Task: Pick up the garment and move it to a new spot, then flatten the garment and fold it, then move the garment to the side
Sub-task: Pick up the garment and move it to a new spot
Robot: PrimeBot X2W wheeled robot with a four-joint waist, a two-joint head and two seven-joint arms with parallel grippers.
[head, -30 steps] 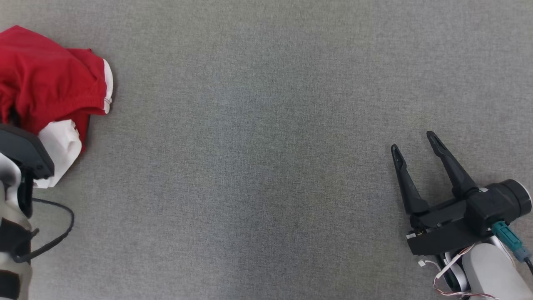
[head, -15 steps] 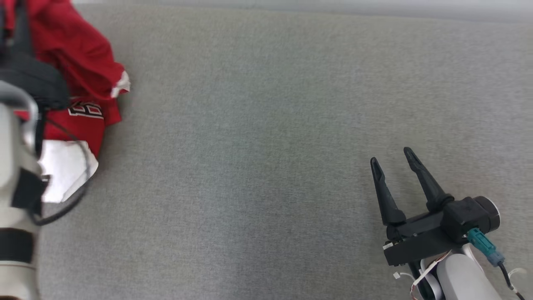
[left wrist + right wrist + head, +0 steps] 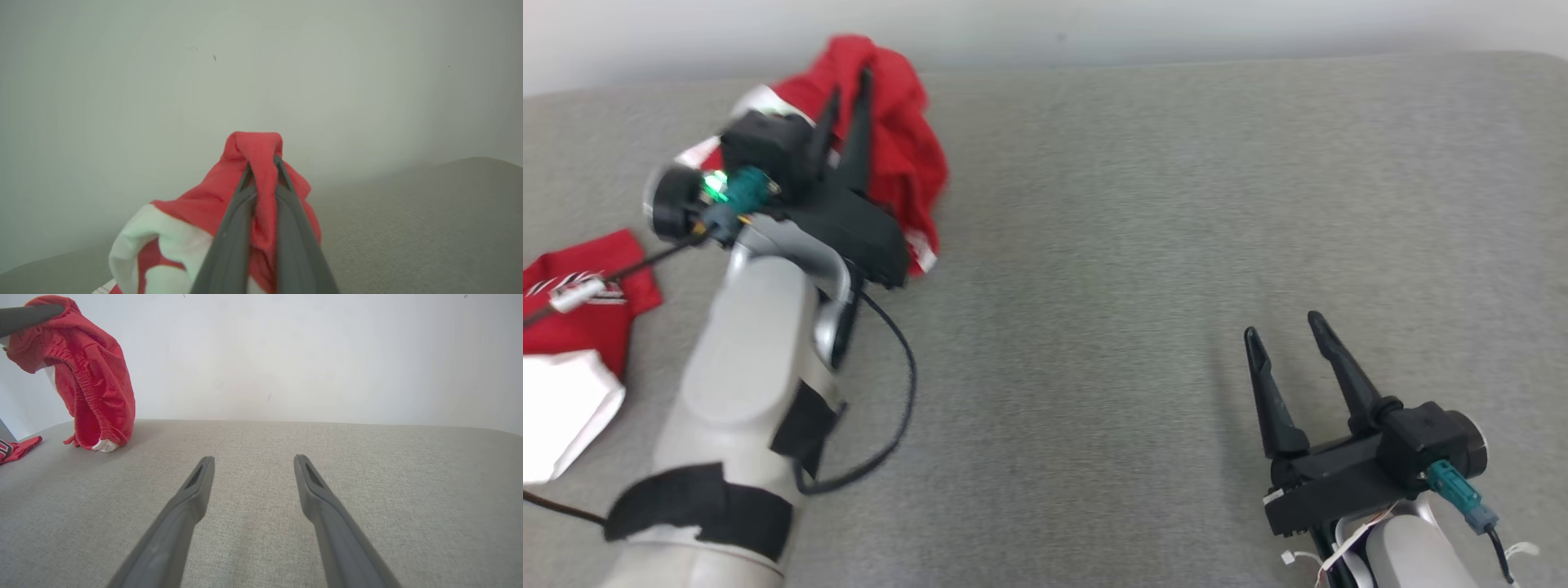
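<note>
You have one wide grey fabric surface (image 3: 1135,245) before you. One red garment with white trim (image 3: 898,155) hangs bunched at its far left, lower end reaching the surface. A second red and white piece (image 3: 592,298) lies flat near the left edge; whether the two join cannot be told. Of your two grippers, the left gripper (image 3: 849,83) is pinched tight on the bunch's top fold, and the right gripper (image 3: 1284,325) stands spread wide, holding nothing.

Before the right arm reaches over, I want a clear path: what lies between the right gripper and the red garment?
Nothing: in the right wrist view, bare grey surface runs from the right gripper to the hanging red garment.
</note>
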